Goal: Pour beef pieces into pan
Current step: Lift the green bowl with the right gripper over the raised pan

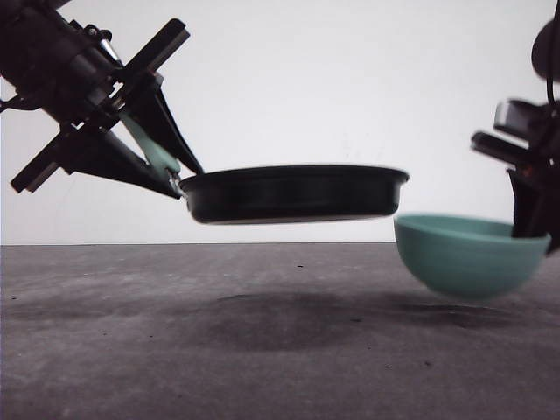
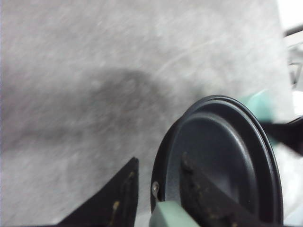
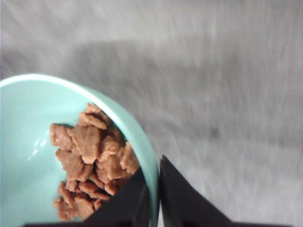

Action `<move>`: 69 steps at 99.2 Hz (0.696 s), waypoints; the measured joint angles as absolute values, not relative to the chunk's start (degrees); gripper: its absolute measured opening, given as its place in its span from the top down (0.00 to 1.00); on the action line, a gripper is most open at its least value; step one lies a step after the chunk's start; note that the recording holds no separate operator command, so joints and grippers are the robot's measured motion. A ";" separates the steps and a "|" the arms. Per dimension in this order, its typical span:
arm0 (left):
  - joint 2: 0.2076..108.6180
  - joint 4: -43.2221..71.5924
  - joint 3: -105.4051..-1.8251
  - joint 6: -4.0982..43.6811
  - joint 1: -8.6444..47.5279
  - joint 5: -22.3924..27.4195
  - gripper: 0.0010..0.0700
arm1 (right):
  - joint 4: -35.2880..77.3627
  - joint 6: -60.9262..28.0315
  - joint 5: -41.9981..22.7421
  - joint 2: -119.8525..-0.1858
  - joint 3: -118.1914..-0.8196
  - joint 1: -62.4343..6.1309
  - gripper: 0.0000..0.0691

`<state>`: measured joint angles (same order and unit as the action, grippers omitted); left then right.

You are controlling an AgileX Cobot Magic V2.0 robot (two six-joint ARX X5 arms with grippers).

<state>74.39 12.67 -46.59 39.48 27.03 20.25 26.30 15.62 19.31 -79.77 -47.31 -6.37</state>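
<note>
Left gripper (image 1: 171, 171) clamps pan (image 1: 293, 194) handle; pan airborne, level, handle toward 9 o'clock, over dark grey table (image 1: 262, 350), white wall behind. Right wrist: right gripper (image 3: 154, 189) pinches teal bowl (image 3: 28, 109) rim, beef pieces (image 3: 92, 156) inside.

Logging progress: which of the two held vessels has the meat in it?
The teal bowl in the right claw holds the beef pieces; the black pan is bare inside.
</note>
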 joint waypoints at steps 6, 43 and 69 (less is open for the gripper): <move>74.39 13.58 -46.59 38.92 27.03 19.70 0.83 | 24.34 15.99 19.20 -76.95 -47.31 -6.42 0.98; 74.39 14.70 -46.59 38.39 27.55 18.37 0.83 | 15.40 21.30 15.38 -62.28 -50.02 -16.05 0.98; 74.39 14.24 -46.59 39.33 29.02 18.37 0.83 | 13.58 21.50 -0.47 -63.05 -50.02 -31.33 0.98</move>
<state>74.39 14.24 -46.59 39.33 29.02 18.37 13.58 21.50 -0.47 -63.05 -50.02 -31.33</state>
